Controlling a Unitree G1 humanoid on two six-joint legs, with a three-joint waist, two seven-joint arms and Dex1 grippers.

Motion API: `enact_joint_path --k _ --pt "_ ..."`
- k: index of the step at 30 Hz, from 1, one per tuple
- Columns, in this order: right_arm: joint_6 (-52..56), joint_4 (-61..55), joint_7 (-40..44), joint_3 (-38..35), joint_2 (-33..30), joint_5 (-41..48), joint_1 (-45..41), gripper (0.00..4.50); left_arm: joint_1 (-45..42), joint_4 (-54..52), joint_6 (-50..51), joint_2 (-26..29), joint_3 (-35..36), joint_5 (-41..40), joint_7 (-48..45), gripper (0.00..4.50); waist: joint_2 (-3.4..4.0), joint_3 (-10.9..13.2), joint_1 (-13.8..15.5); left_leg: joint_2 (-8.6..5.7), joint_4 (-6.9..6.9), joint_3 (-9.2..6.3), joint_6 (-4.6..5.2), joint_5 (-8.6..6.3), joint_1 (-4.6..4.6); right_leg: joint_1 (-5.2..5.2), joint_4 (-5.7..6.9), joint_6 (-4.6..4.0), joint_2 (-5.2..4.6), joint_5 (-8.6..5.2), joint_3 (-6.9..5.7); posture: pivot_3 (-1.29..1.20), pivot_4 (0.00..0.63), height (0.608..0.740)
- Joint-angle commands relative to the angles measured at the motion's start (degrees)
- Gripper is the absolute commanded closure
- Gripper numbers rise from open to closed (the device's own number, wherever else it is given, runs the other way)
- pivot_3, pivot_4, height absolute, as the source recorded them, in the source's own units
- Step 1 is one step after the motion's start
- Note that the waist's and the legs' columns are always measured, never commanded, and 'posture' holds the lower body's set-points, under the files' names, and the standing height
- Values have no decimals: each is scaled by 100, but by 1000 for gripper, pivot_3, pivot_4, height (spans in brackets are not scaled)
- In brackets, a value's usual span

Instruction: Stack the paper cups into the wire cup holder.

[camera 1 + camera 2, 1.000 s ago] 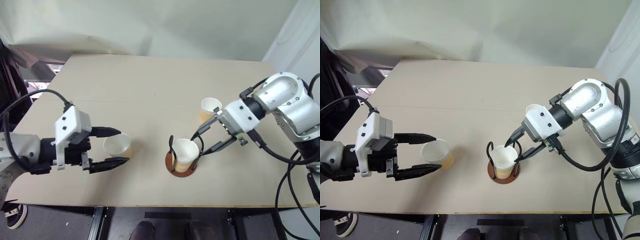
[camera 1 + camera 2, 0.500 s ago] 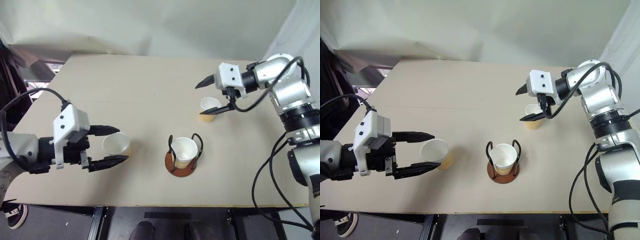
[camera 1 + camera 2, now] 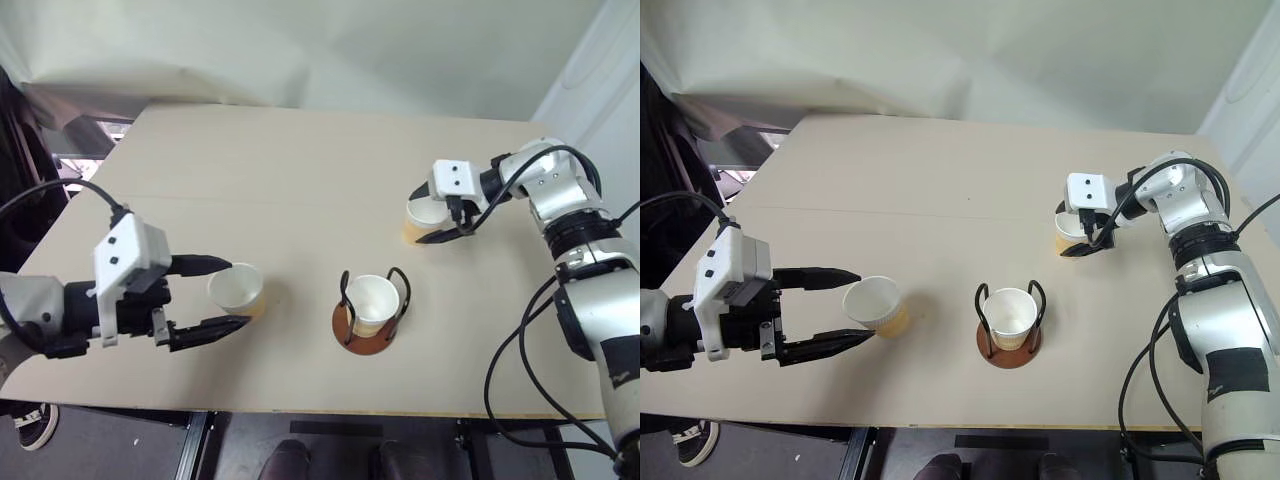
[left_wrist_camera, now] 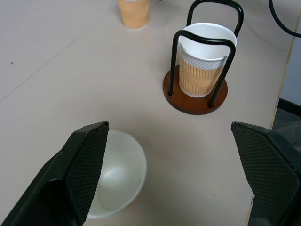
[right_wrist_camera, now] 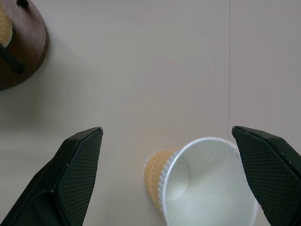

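Paper cups (image 3: 237,290) upright, mouths up, axes vertical

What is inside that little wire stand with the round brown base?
One paper cup stands upright inside the wire cup holder, its white inside empty. The cup covers the middle of the brown base, so what lies under it cannot be seen.
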Motion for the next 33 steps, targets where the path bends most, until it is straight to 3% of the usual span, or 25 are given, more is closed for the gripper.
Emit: enact_joint_path --k 1,14,17,28,33 --pt "-160 80 -75 -176 -60 -150 -184 34 14 -189 25 21 224 -109 58 27 0 0 5 0 0 0 0 0 0 0 0 0 0 0 0 0 150 740" --pt "-479 808 -878 135 255 -1224 -317 34 71 -276 113 33 329 -230 217 27 0 0 12 3 0 -1 -1 0 2 0 3 -1 -1 1 -2 0 150 740" --pt "-527 897 -961 178 350 -1411 -312 605 97 -313 138 24 370 -270 255 27 0 0 9 3 0 -1 -1 0 4 0 4 -2 0 1 -4 0 150 740" --pt "-711 1015 -1369 168 369 -1792 -462 4482 250 -397 180 30 571 -372 274 27 1 0 28 4 0 -1 -2 0 3 0 5 -2 -3 1 -4 0 150 740" --pt "-738 381 658 -556 151 -578 -665 4482 217 -312 122 67 506 -328 227 27 3 1 27 3 -1 6 -4 0 -2 -3 1 -2 -1 1 -4 0 150 740"
